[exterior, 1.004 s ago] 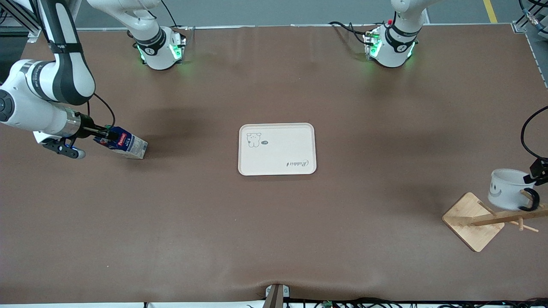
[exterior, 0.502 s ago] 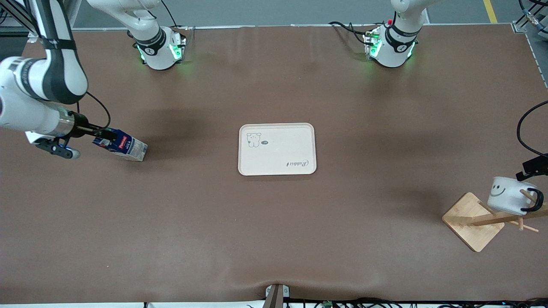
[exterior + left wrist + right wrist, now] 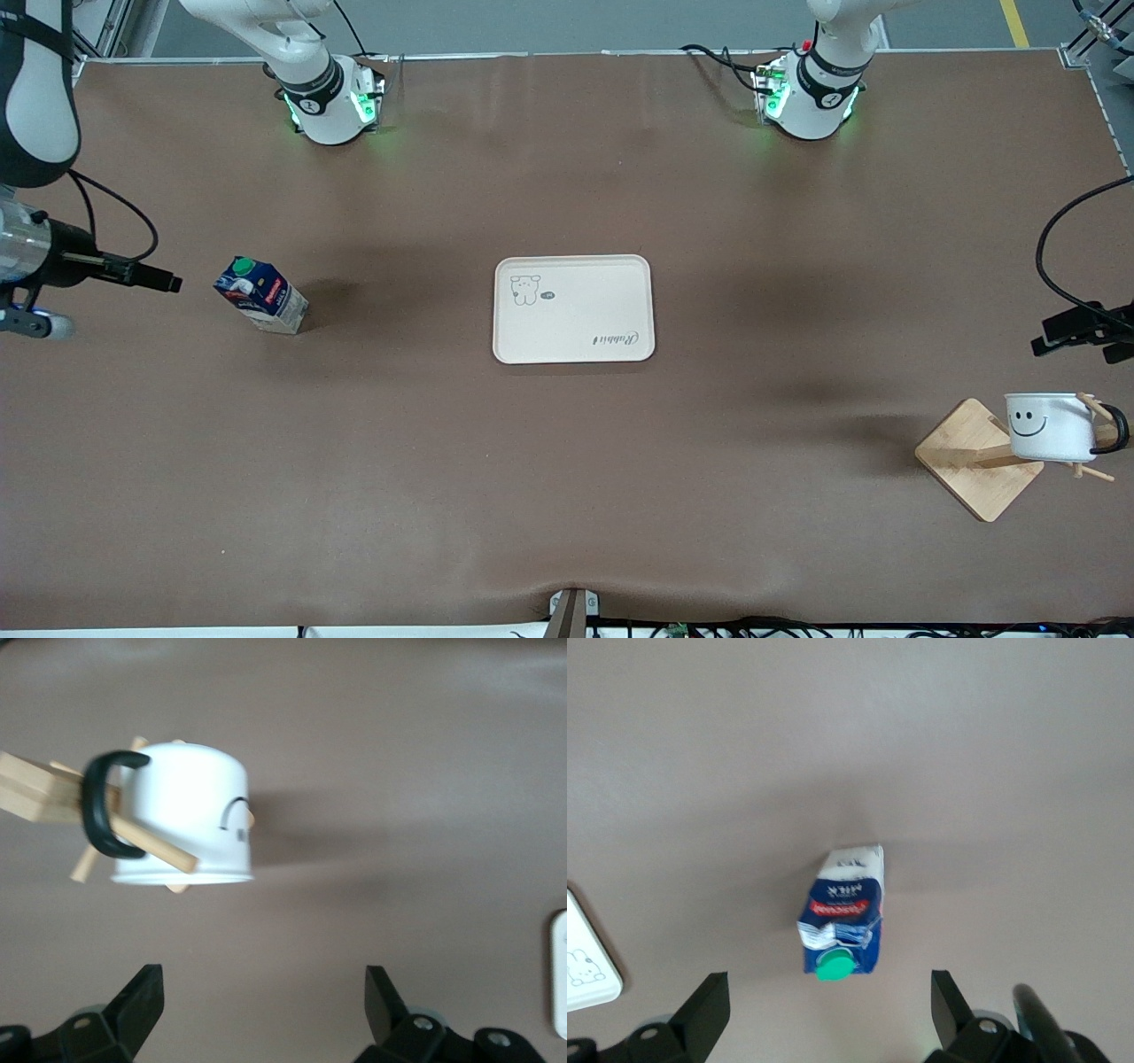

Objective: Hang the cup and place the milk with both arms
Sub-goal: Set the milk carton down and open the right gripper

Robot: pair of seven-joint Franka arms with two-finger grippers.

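The white smiley cup [image 3: 1050, 425] hangs by its black handle on a peg of the wooden rack [image 3: 974, 461] at the left arm's end of the table. In the left wrist view the cup [image 3: 190, 815] is on the peg. My left gripper [image 3: 1050, 337] [image 3: 263, 992] is open and empty over the table, apart from the cup. The milk [image 3: 261, 301] [image 3: 846, 908] stands on the table toward the right arm's end. My right gripper [image 3: 168, 283] [image 3: 827, 997] is open and empty beside the milk, not touching it.
A cream tray [image 3: 573, 350] with a bear drawing lies at the table's middle, between the milk and the rack; its corner shows in the right wrist view [image 3: 589, 979]. The arms' green-lit bases [image 3: 332, 102] [image 3: 806, 97] stand along the edge farthest from the front camera.
My right gripper let go of the tilted milk and drew back toward the table's end; the milk now stands upright. My left gripper released the cup, which swung down on the peg, and moved away.
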